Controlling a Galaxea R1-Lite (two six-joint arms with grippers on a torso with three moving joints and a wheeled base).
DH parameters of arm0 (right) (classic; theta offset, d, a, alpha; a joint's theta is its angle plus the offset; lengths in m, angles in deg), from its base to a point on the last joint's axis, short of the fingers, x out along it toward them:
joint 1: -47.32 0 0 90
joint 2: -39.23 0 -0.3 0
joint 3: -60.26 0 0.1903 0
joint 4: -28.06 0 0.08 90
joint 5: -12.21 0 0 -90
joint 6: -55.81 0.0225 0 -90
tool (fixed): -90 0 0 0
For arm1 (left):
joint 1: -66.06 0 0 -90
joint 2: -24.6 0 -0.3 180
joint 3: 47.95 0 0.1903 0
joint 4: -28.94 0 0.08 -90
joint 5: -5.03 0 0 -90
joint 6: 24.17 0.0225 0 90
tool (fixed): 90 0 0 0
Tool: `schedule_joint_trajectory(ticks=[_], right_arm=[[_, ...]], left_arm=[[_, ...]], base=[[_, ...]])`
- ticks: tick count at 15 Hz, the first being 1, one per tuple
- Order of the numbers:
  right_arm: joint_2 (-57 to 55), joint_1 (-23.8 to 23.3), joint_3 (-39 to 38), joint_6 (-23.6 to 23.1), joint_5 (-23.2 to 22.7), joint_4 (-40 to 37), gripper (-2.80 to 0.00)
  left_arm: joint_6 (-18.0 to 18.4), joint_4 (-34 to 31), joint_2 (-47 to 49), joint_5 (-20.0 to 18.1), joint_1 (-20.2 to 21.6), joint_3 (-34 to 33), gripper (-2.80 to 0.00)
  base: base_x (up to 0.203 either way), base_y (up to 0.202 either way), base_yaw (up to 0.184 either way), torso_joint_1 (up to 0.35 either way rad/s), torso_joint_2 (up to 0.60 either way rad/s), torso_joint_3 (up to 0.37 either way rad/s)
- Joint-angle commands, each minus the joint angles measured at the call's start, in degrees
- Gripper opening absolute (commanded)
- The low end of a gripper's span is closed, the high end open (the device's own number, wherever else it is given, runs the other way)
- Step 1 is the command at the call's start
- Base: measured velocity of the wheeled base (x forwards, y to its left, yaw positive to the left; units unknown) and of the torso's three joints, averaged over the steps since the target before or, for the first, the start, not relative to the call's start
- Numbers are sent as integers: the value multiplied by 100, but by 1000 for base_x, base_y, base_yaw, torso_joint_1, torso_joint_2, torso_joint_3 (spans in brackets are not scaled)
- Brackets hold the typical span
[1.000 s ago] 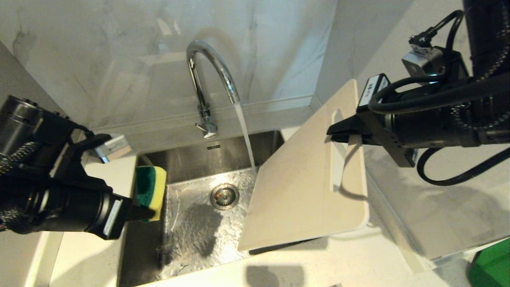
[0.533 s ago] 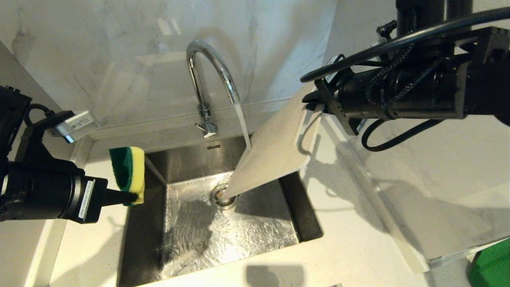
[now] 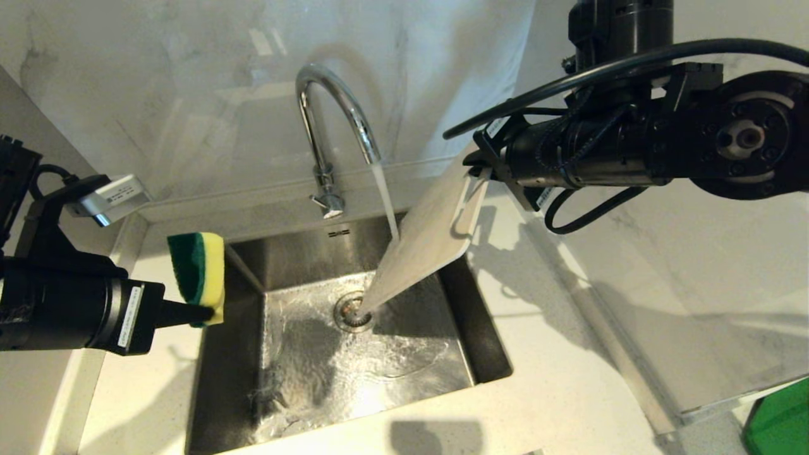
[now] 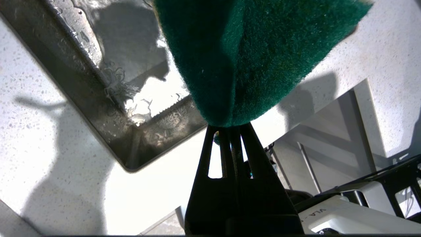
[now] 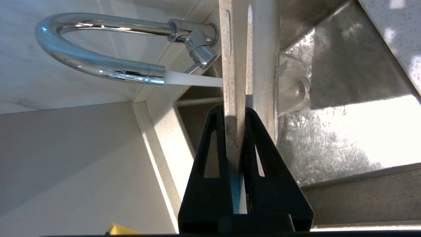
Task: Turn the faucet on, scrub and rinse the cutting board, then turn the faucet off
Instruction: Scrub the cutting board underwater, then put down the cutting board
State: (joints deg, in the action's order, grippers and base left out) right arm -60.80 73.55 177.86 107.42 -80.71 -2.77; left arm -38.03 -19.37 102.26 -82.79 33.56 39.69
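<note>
The chrome faucet (image 3: 328, 120) runs; its stream lands on the cream cutting board (image 3: 420, 243). The board hangs steeply tilted over the sink (image 3: 486, 354), lower corner near the drain (image 3: 351, 313). My right gripper (image 3: 477, 169) is shut on the board's upper end by the slot handle; in the right wrist view the board's edge (image 5: 234, 82) sits between the gripper (image 5: 234, 113) jaws, with the faucet (image 5: 98, 62) beside it. My left gripper (image 3: 205, 313) is shut on a green-and-yellow sponge (image 3: 199, 272), held over the sink's left rim; the sponge's green face (image 4: 250, 49) fills the left wrist view above the gripper (image 4: 230, 128).
The faucet's small lever (image 3: 328, 203) points forward at its base. White countertop (image 3: 569, 354) surrounds the sink, with a marble wall behind and on the right. A green object (image 3: 780, 420) sits at the lower right corner. Water sheets across the sink floor.
My right arm lowered the board a little and swung it left into the stream, tilting it steeply. My left arm raised the sponge a little.
</note>
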Motion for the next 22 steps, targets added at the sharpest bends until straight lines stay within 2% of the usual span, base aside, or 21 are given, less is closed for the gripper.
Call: schedule_joint_trajectory(ticks=[1, 6, 8, 10, 13, 17, 19, 20, 22], right_arm=[[-79, 5, 42, 15, 1, 8, -280], [-149, -13, 139, -55, 46, -2, -280], [-49, -9, 110, -565, 394, -135, -280], [263, -10, -12, -1287, 757, -822, -280], [1052, -13, -258, -1697, 951, -1781, -280], [2095, -9, -485, -1820, 987, -3280, -280], [2514, -12, -769, -1853, 1061, -3484, -280], [2692, -12, -816, -1902, 1269, -3534, -280], [2829, -5, -614, -1858, 1410, -3546, -280]], left_arm=[[-11, -19, 3, -7, 7, -37, -280], [-20, -19, 12, -33, 7, -81, -280], [-29, -19, 20, -42, 7, -81, -280], [-29, -11, 37, -50, -2, -64, -280], [-29, -2, 82, -51, -2, -37, -280], [-20, 5, 144, -51, -2, -20, -280], [-11, 16, 179, -51, -11, 7, -280], [-6, 24, 201, -51, -16, 22, -280], [-3, 24, 265, -51, -28, 42, -280]], base=[[0, 0, 0, 0, 0, 0], [0, 0, 0, 0, 0, 0], [0, 0, 0, 0, 0, 0], [0, 0, 0, 0, 0, 0], [0, 0, 0, 0, 0, 0], [0, 0, 0, 0, 0, 0], [0, 0, 0, 0, 0, 0], [0, 0, 0, 0, 0, 0], [0, 0, 0, 0, 0, 0]])
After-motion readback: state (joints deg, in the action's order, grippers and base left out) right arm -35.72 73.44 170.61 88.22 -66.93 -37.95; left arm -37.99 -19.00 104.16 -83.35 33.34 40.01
